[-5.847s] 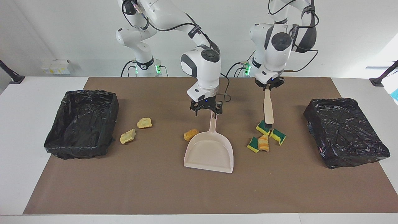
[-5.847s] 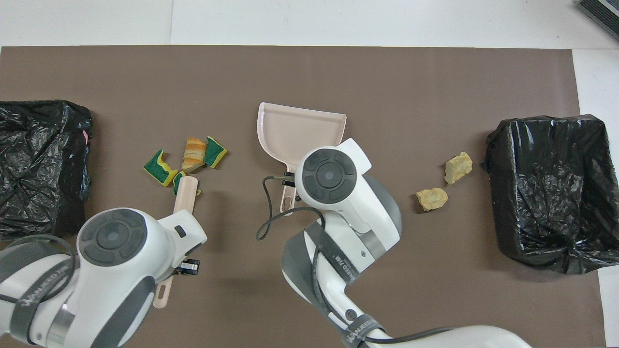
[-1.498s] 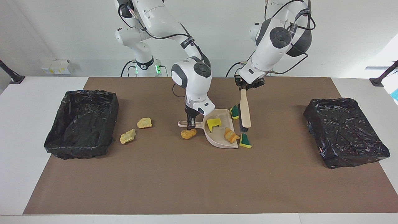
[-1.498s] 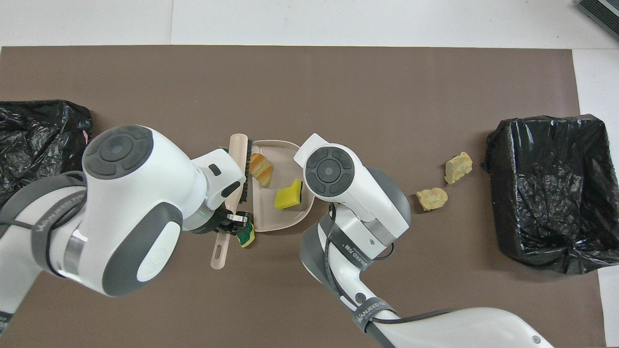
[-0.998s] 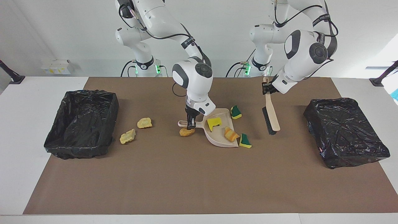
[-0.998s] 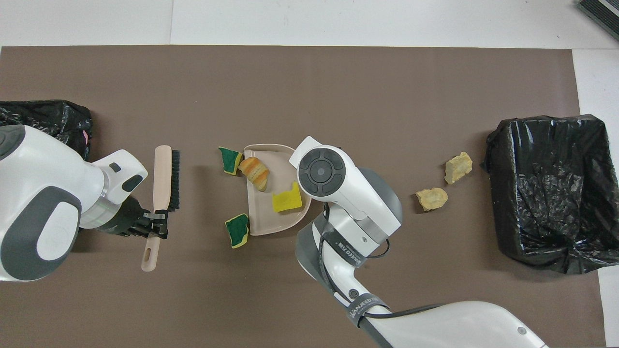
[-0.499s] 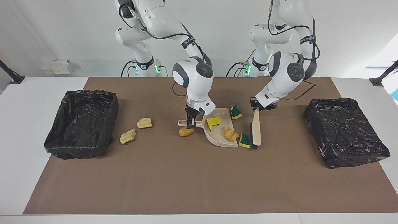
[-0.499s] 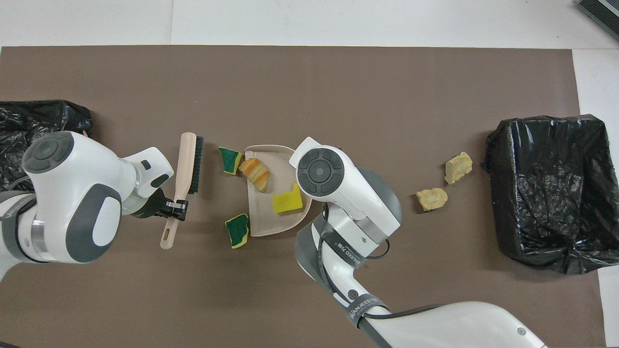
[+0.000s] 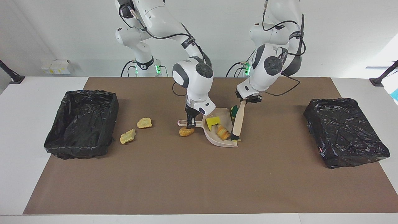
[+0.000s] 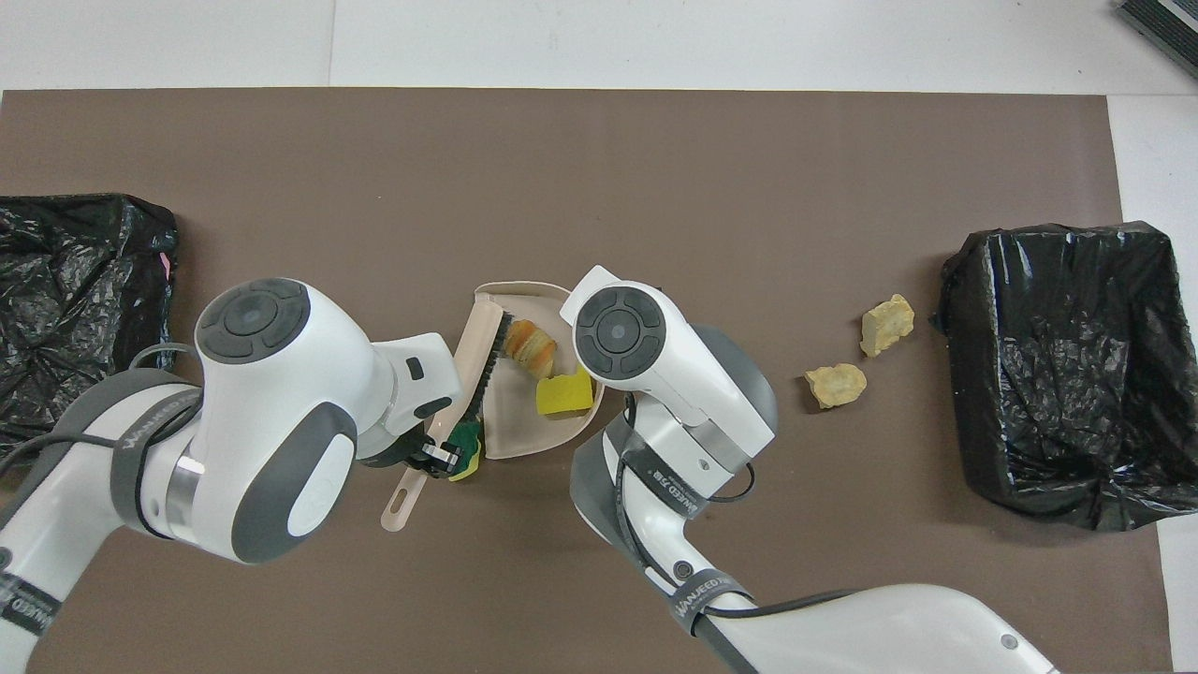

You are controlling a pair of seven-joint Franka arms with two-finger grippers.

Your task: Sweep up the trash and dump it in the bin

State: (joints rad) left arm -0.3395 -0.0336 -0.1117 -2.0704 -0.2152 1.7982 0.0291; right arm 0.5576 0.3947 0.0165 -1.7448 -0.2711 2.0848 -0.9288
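My right gripper (image 9: 190, 122) is shut on the handle of the beige dustpan (image 9: 215, 141), which lies mid-table. In the pan lie a yellow-and-green block (image 9: 213, 121) and the orange-striped piece (image 9: 223, 132). My left gripper (image 9: 247, 100) is shut on the beige brush (image 9: 238, 119), whose black bristles rest at the pan's mouth on a green block (image 9: 237, 140). Another green block (image 9: 233, 110) lies beside the pan, nearer the robots. A tan-orange lump (image 9: 186, 132) sits by the pan's handle. In the overhead view the brush (image 10: 473, 360) crosses the pan (image 10: 510, 432).
Two pale yellow lumps (image 9: 144, 123) (image 9: 127, 136) lie next to the open black-bagged bin (image 9: 81, 123) at the right arm's end. A second black-bagged bin (image 9: 345, 132) stands at the left arm's end.
My left arm swung the brush back from its own end of the table to the pan's mouth, pushing one green block to the lip and the striped piece deeper in. The right arm gripped and turned the dustpan, then held still.
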